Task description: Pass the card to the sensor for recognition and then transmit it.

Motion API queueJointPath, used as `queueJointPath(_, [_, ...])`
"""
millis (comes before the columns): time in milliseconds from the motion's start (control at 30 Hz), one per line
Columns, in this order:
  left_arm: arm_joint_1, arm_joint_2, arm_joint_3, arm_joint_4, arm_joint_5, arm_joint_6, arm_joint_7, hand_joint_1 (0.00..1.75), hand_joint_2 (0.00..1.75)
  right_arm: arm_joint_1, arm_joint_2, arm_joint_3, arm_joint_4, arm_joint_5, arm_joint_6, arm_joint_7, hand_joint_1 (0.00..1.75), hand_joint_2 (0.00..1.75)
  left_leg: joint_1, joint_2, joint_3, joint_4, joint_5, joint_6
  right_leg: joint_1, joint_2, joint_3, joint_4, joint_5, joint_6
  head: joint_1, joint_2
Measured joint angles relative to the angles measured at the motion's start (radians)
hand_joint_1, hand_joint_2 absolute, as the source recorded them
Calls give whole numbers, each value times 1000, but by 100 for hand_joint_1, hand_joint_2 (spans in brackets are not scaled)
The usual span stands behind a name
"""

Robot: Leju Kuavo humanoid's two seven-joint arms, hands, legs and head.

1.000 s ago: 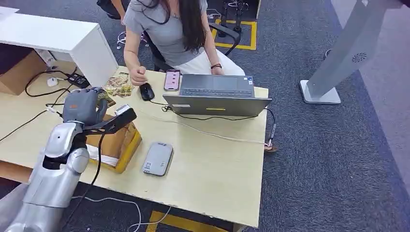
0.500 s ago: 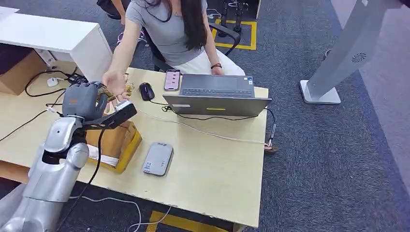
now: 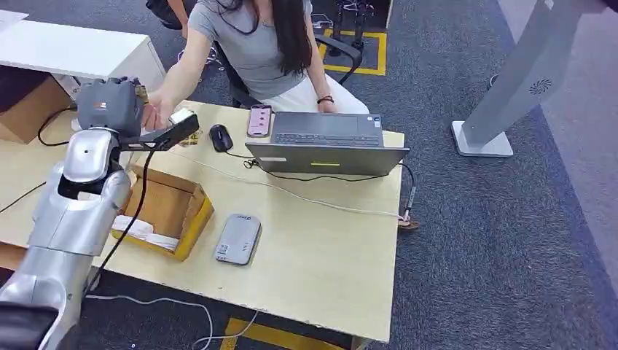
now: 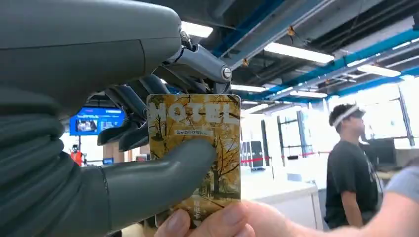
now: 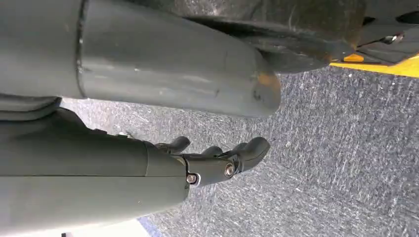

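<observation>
My left hand (image 3: pixel 109 106) is raised over the table's far left edge, toward the seated person (image 3: pixel 255 44). In the left wrist view its thumb (image 4: pixel 148 180) pins a yellow "MOTEL" card (image 4: pixel 195 123) with an autumn-tree picture against the fingers behind it. The person's fingertips (image 4: pixel 212 224) touch the card's free end, and their hand (image 3: pixel 155 114) is right beside mine. The grey card sensor (image 3: pixel 238 238) lies flat on the table near the front. My right hand (image 5: pixel 222 160) hangs over grey carpet with its fingers loosely curled and nothing in it.
An open cardboard box (image 3: pixel 166 211) stands on the wooden table (image 3: pixel 328 255) just left of the sensor. A laptop (image 3: pixel 326 144), a black mouse (image 3: pixel 221 137), a phone (image 3: pixel 259 119) and a white cable (image 3: pixel 328 204) lie further back. A white counter (image 3: pixel 80 55) stands at the far left.
My left arm rose from above the box and swung back toward the person. The person's hand left the mouse, reached across and now touches the card.
</observation>
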Motion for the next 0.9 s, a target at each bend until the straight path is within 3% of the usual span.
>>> queueJointPath(300, [-48,0,-25,91,-21,77,5,175,175,-3,-8,0,-9,35,8,26,0,0,0,1,0,0,0,0,0,1,0,0,0,0,0,0])
queueJointPath(900, [-49,2,-28,130,-21,79,6,175,175,-3,-13,0,-17,35,8,26,0,0,0,1,-1,0,0,0,0,1,0,0,0,0,0,0])
